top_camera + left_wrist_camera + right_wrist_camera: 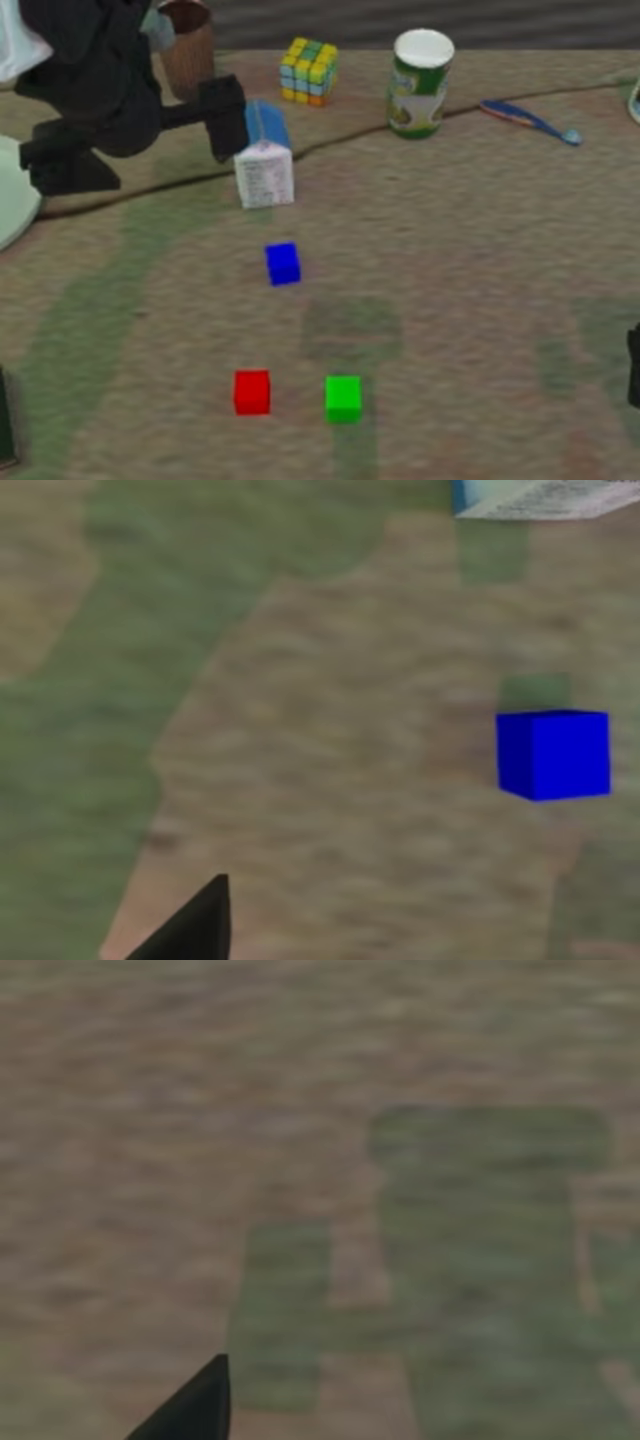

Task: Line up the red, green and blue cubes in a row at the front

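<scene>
The red cube (252,392) and the green cube (343,398) sit side by side near the front of the table, a small gap apart. The blue cube (283,264) lies farther back, alone, in front of the milk carton (264,160). My left gripper (225,118) hovers at the back left beside the carton, open and holding nothing. In the left wrist view the blue cube (553,754) lies well off from the one fingertip (200,930) that shows. My right gripper (634,365) is parked at the right edge, open over bare table, with one fingertip (200,1405) showing.
Along the back stand a brown cup (188,45), a multicoloured puzzle cube (308,70) and a green-and-white can (420,82). A blue toothbrush (528,120) lies at the back right. A pale plate (15,200) sits at the left edge.
</scene>
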{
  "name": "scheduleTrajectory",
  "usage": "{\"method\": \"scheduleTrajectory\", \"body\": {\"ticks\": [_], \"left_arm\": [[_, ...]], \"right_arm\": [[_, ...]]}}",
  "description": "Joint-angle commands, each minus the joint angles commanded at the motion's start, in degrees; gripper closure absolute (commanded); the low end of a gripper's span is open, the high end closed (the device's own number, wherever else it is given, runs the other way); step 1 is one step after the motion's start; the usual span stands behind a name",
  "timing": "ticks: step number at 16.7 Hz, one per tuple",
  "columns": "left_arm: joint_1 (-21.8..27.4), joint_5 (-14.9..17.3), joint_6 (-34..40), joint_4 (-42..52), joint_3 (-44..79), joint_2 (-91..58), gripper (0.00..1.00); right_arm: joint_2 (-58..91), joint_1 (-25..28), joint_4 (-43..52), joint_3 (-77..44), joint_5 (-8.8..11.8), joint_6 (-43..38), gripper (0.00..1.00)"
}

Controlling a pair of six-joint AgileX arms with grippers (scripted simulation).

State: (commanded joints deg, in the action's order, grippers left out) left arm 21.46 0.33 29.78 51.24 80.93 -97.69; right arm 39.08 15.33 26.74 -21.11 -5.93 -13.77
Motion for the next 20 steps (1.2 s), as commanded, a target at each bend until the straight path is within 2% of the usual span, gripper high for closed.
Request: {"method": "scheduleTrajectory", "body": {"ticks": [5,9,17,20], "left_arm": [[5.5,0.0,7.2,11.9,20.3,-23.5,0.00],[8.2,0.0,10.7,17.2,30.4,-34.0,0.00],[8.4,-0.1,11.4,18.0,32.2,-36.2,0.00],[8.5,-0.1,11.3,14.0,29.4,-37.5,0.00]], "right_arm": [[-25.2,-9.2,-14.9,15.0,3.4,8.6,0.00],[-36.8,-13.8,-24.6,20.3,5.5,12.9,0.00],[-39.1,-14.8,-26.7,21.1,5.9,13.8,0.00],[-39.1,-14.8,-26.7,21.1,5.9,13.8,0.00]]}}
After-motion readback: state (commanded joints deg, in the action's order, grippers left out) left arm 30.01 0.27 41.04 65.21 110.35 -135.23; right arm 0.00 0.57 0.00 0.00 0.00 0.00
